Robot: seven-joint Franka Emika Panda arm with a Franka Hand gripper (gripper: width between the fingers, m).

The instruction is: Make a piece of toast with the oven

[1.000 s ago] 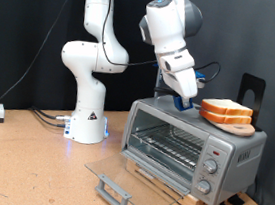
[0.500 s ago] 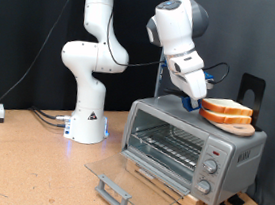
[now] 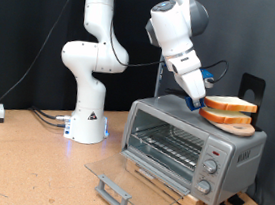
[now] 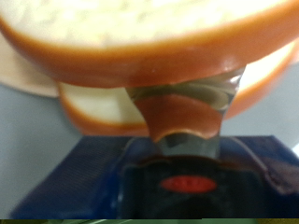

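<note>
The silver oven point(image 3: 188, 144) stands on the table with its glass door point(image 3: 118, 176) folded down flat and its wire rack bare. Two bread slices lie on a round wooden board point(image 3: 233, 127) on the oven's roof. My gripper point(image 3: 201, 102) is at the stack's edge, shut on a spatula with its blade under the upper piece of toast point(image 3: 232, 103), which is tilted a little above the lower slice point(image 3: 226, 118). In the wrist view the upper slice point(image 4: 140, 37) fills the top of the frame. The spatula's metal blade reaches in under it, above the lower slice point(image 4: 93, 103).
The small blue piece above the oven roof is part of my gripper and also shows in the wrist view point(image 4: 75, 177). A dark upright stand point(image 3: 252, 91) is behind the board. The robot base point(image 3: 87, 122) stands at the exterior view's left, with cables on the table.
My gripper has moved a little at the stack's edge. The upper slice now sits tilted and slightly raised off the lower one.
</note>
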